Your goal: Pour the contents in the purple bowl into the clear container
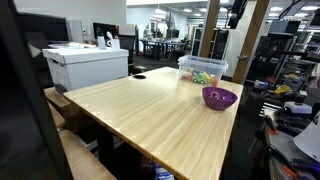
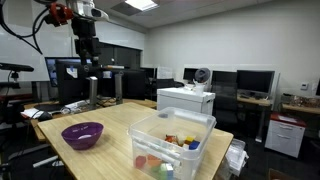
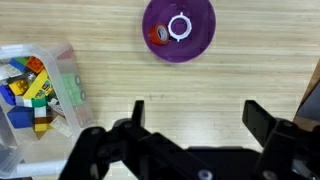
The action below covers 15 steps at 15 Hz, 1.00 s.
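Well above the worktop (image 3: pixel 240 70), my pincer (image 3: pixel 193 118) hangs with its jaws wide apart, holding nothing. The purple bowl (image 3: pixel 179 30) sits on the wood, near the clear container (image 3: pixel 68 80) but not touching it, its contents (image 3: pixel 158 36) still inside. I judge the glossy, rounded wall could slip from a shallow rim grip, and a hasty tilt might scatter pieces past the container.

the pale wood-grained surface (image 1: pixel 150 115) bears the purple bowl (image 1: pixel 219 97) upright near one long edge and the clear container (image 1: pixel 203 69) close by toward the corner, the two near each other but not touching, and a small dark flat thing (image 1: pixel 138 75) lies at its far edge.
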Each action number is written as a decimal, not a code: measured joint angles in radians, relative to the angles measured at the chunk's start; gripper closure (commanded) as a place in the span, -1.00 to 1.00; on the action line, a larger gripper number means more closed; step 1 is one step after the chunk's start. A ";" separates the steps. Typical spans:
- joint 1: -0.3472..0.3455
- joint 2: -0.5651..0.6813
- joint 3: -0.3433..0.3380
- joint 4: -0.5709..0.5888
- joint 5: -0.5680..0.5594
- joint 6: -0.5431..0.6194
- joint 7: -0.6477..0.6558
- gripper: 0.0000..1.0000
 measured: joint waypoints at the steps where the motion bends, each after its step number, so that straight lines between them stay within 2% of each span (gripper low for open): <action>1: 0.000 0.000 0.000 0.000 0.000 0.000 0.000 -1.00; 15: -0.003 0.000 0.002 -0.010 -0.001 0.013 0.002 -1.00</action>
